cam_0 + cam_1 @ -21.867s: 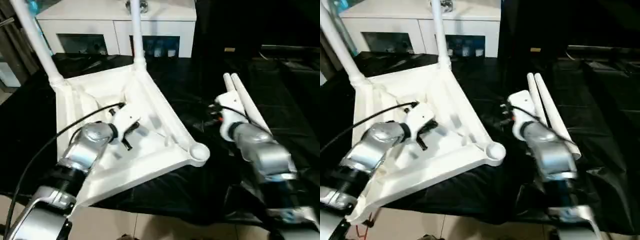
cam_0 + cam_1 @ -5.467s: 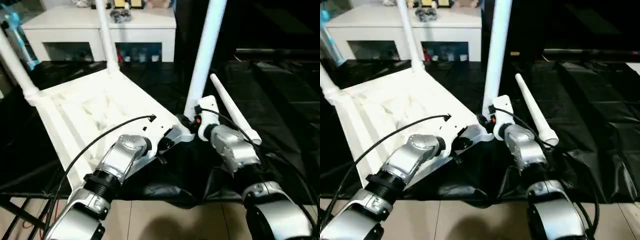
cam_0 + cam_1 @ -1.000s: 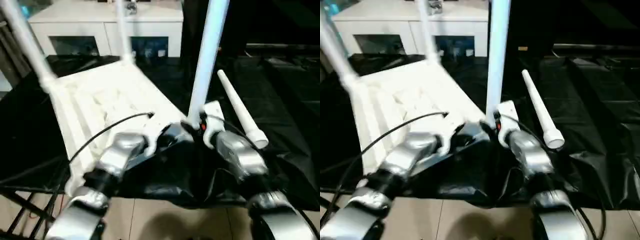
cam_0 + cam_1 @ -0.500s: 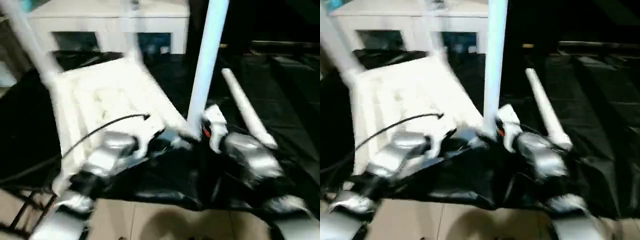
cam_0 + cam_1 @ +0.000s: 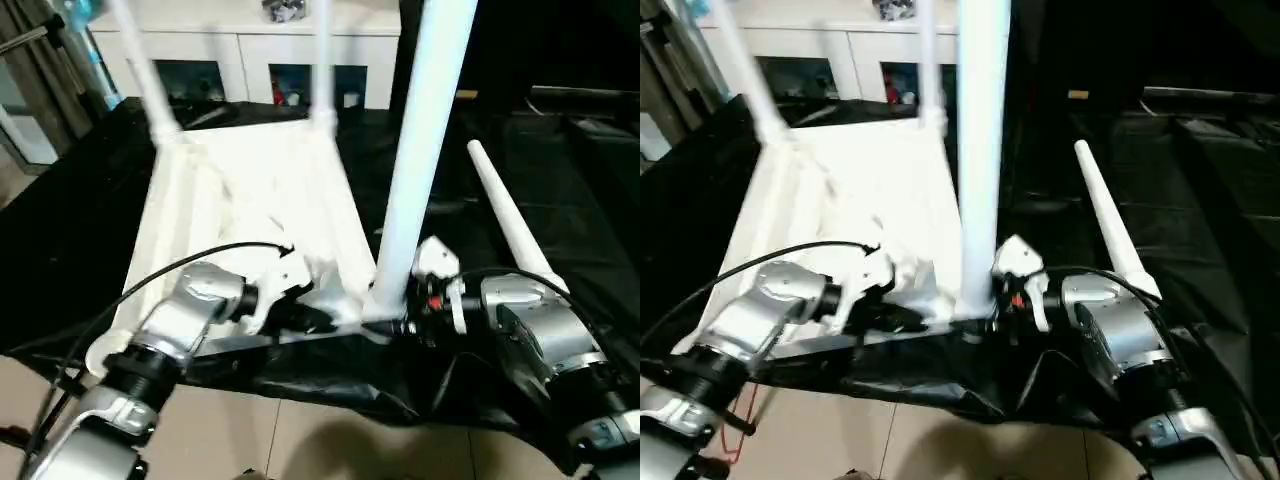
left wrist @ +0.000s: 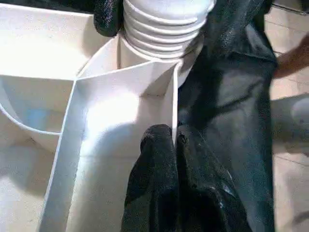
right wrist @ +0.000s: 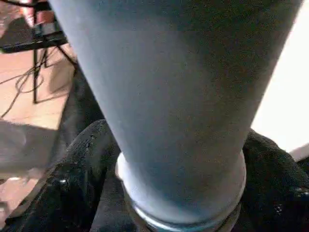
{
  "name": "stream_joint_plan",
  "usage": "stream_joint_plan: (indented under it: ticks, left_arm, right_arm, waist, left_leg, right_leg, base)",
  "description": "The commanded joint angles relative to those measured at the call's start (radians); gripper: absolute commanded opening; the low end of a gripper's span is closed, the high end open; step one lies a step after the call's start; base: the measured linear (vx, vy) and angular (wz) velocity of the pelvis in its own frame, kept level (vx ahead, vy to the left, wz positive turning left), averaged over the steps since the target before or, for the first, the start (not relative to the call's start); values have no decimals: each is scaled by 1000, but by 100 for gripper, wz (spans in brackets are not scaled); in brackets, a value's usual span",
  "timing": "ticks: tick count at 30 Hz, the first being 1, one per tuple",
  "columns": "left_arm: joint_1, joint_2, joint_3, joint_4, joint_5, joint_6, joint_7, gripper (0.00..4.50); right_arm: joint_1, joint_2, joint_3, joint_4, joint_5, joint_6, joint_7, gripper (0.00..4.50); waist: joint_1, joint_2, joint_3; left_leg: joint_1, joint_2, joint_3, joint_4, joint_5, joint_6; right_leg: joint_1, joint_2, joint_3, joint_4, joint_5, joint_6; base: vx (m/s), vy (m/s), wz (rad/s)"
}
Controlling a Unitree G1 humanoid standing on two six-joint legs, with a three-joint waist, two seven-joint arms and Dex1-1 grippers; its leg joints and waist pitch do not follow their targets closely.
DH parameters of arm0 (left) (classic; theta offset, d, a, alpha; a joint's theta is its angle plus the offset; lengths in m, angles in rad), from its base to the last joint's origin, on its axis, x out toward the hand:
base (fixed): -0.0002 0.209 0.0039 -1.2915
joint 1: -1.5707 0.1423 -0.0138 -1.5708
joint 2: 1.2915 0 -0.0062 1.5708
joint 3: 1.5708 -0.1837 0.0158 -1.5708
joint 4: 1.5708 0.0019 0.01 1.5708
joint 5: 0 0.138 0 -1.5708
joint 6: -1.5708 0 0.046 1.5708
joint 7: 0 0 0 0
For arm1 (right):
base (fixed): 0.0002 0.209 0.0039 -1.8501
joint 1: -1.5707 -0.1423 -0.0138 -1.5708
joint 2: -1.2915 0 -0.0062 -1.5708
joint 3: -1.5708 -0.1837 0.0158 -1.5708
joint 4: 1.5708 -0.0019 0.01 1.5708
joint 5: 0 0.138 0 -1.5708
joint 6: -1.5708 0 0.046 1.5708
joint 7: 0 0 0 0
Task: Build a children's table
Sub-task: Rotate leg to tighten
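We see the upturned tabletop (image 5: 250,200) at centre-left of the head view, ribs up, on black sheeting (image 5: 560,180), three legs upright in its sockets. The left gripper (image 6: 175,140) is pinched onto a thin rib — the wrist view shows it clearly. The right gripper (image 7: 178,159) has both fingers around the base of the near leg (image 5: 425,130). A loose leg (image 5: 510,225) lies at right.

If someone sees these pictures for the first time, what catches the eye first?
The upside-down white tabletop on the black sheet, with three legs standing up from its corners. The nearest leg rises tall between the two grippers at the front corner. A fourth leg lies loose on the sheet to the right.
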Motion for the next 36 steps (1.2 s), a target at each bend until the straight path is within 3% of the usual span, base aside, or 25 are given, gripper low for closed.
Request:
stream_joint_plan:
  ticks: [1, 4, 5, 9, 14, 15, 16, 17, 19, 20, 22, 23, 26, 27, 29, 31, 32, 34, 36]
  left_arm:
    - [-6, -18, -16, -48, -35, -22, -29, 0]
    - [-2, -21, -14, -46, -34, -27, -14, 0]
    - [-2, -24, -13, -44, -33, -28, -7, 0]
    - [-3, -50, 0, -25, -24, -24, 52, 0]
    - [-20, -113, 40, 12, -6, -5, 181, 0]
    - [-22, -118, 42, 16, -4, -4, 192, 0]
    - [-33, -138, 53, 32, 4, 2, 239, 0]
    - [-64, -184, 78, 78, 29, 19, 364, 0]
    - [-76, -202, 89, 96, 35, 25, 408, 0]
    - [-96, -228, 106, 121, 40, 38, 474, 0]
    - [-110, -248, 115, 140, 42, 44, 518, 0]
    - [-121, -265, 121, 154, 45, 52, 554, 0]
    - [-132, -290, 112, 164, 53, 48, 577, 0]
    - [-130, -290, 108, 161, 54, 45, 571, 0]
    - [-116, -284, 87, 138, 62, 24, 525, 0]
    - [-114, -282, 84, 134, 63, 20, 518, 0]
    - [-103, -265, 68, 121, 65, -5, 470, 0]
    - [-97, -251, 56, 113, 57, -18, 436, 0]
    - [-94, -246, 54, 109, 53, -15, 426, 0]
  right_arm:
    - [14, 15, 37, -32, 10, 13, 24, 335]
    - [24, 22, 40, -44, 13, 23, 18, 306]
    - [27, 25, 39, -46, 14, 25, 14, 306]
    - [38, 56, 28, -30, 4, 25, -45, 288]
    - [30, 143, -9, 58, -47, 6, -258, 285]
    - [28, 150, -12, 67, -50, 6, -275, 284]
    - [18, 180, -27, 104, -64, 2, -350, 284]
    - [-12, 249, -72, 186, -75, 16, -515, 283]
    - [-23, 273, -89, 213, -73, 22, -566, 281]
    - [-44, 304, -109, 256, -79, 17, -653, 281]
    - [-63, 331, -130, 296, -85, 9, -730, 281]
    - [-82, 356, -150, 336, -85, 2, -797, 281]
    - [-126, 398, -175, 406, -84, -41, -871, 281]
    - [-130, 402, -177, 410, -80, -51, -869, 281]
    - [-150, 417, -203, 416, -51, -82, -831, 336]
    - [-152, 417, -208, 414, -45, -83, -821, 350]
    - [-165, 412, -220, 408, -37, -95, -778, 367]
    - [-173, 399, -210, 406, -44, -106, -745, 367]
    - [-174, 393, -204, 404, -45, -109, -729, 397]
  waist:
    - [-4, -3, -69]
    - [-4, -3, -71]
    - [-3, -10, -72]
    - [-3, -10, -70]
    - [-13, -13, -63]
    - [-24, -14, -60]
    - [-24, -14, -60]
    - [-37, -13, -57]
    - [-49, -17, -58]
    - [-52, -17, -59]
    - [-58, -17, -60]
    - [-62, -15, -61]
    - [-67, -16, -64]
    - [-69, -15, -63]
    - [-70, -14, -66]
    - [-70, -15, -69]
    - [-69, -14, -70]
    - [-68, -13, -74]
    - [-67, -11, -75]
  left_leg:
    - [10, 39, -7, -69, -173, 78]
    - [8, 38, -8, -69, -165, 77]
    - [7, 38, -8, -68, -153, 80]
    - [7, 37, -6, -67, -150, 82]
    - [9, 32, -7, -72, -206, 52]
    - [8, 29, -10, -75, -228, 38]
    - [8, 29, -10, -75, -228, 38]
    - [8, 25, -12, -75, -243, 23]
    - [11, 21, -15, -72, -277, 11]
    - [14, 21, -14, -71, -267, 20]
    - [6, 21, -16, -73, -262, 30]
    - [6, 20, -15, -72, -260, 31]
    - [7, 21, -16, -71, -266, 40]
    - [4, 22, -16, -72, -264, 42]
    - [-1, 23, -15, -72, -247, 57]
    - [-5, 24, -16, -71, -228, 65]
    - [-4, 26, -14, -70, -206, 78]
    - [-7, 25, -14, -67, -172, 90]
    - [-8, 27, -13, -64, -147, 103]
  right_leg:
    - [58, -52, 49, -65, -197, -236]
    - [59, -51, 49, -63, -174, -240]
    - [60, -53, 50, -60, -166, -241]
    - [58, -53, 50, -64, -188, -233]
    - [55, -55, 48, -81, -326, -188]
    - [56, -54, 44, -87, -382, -169]
    - [56, -54, 44, -87, -382, -169]
    - [50, -54, 41, -94, -442, -150]
    - [51, -54, 35, -104, -517, -114]
    - [45, -55, 39, -108, -502, -116]
    - [50, -53, 36, -106, -485, -118]
    - [45, -53, 36, -105, -475, -123]
    - [46, -53, 36, -102, -445, -137]
    - [47, -54, 37, -101, -435, -142]
    - [52, -54, 38, -96, -386, -157]
    - [57, -55, 40, -90, -346, -170]
    - [57, -54, 41, -84, -290, -193]
    - [62, -55, 41, -75, -227, -214]
    - [63, -55, 42, -69, -179, -233]
  base:
    - [0, 0, 0]
    - [0, 0, 0]
    - [0, 0, 0]
    - [0, 0, 0]
    - [0, 0, 0]
    - [0, 0, 0]
    - [0, 0, 0]
    - [0, 0, 0]
    - [0, 0, 0]
    - [0, 0, 0]
    - [0, 0, 0]
    - [0, 0, 0]
    - [0, 0, 0]
    - [0, 0, 0]
    - [0, 0, 0]
    - [0, 0, 0]
    - [0, 0, 0]
    - [0, 0, 0]
    - [0, 0, 0]
